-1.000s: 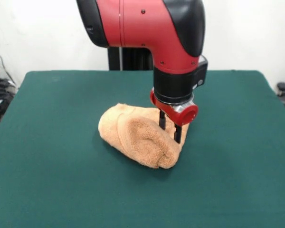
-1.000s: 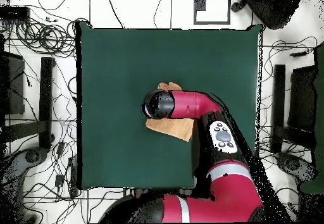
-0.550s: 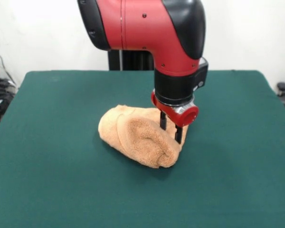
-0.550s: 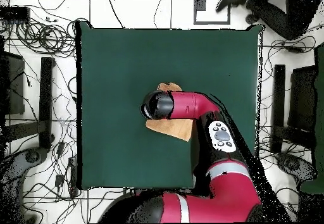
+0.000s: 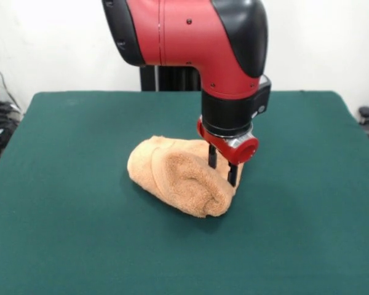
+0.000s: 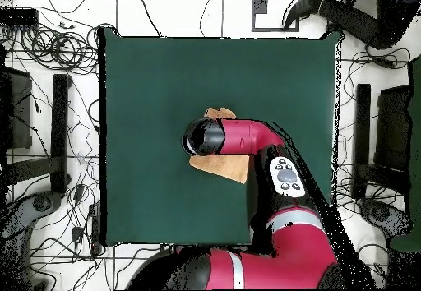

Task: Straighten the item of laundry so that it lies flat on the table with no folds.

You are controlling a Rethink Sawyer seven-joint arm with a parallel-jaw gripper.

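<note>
- The tabletop (image 5: 61,246) is a big dark green felt surface, way bigger than anything on it. From overhead (image 6: 156,82) it shows as a large green square with cables and stands on the floor around it.
- The red and black arm (image 5: 190,37) comes down over the middle of the tabletop. From above (image 6: 247,136) it covers most of the cloth.
- The towel (image 5: 172,175) is peach terry cloth, bunched into a rolled, lumpy heap near the centre — definitely not flat. In the overhead view only two bits poke out from under the arm, a corner (image 6: 226,166) on the robot's side and a small edge on the other.
- The tool (image 5: 222,171) points straight down at the heap's right end in the front view. Its two black fingers (image 5: 213,157) stand a little apart, down against the cloth — can't tell if they're actually pinching any fabric.
</note>
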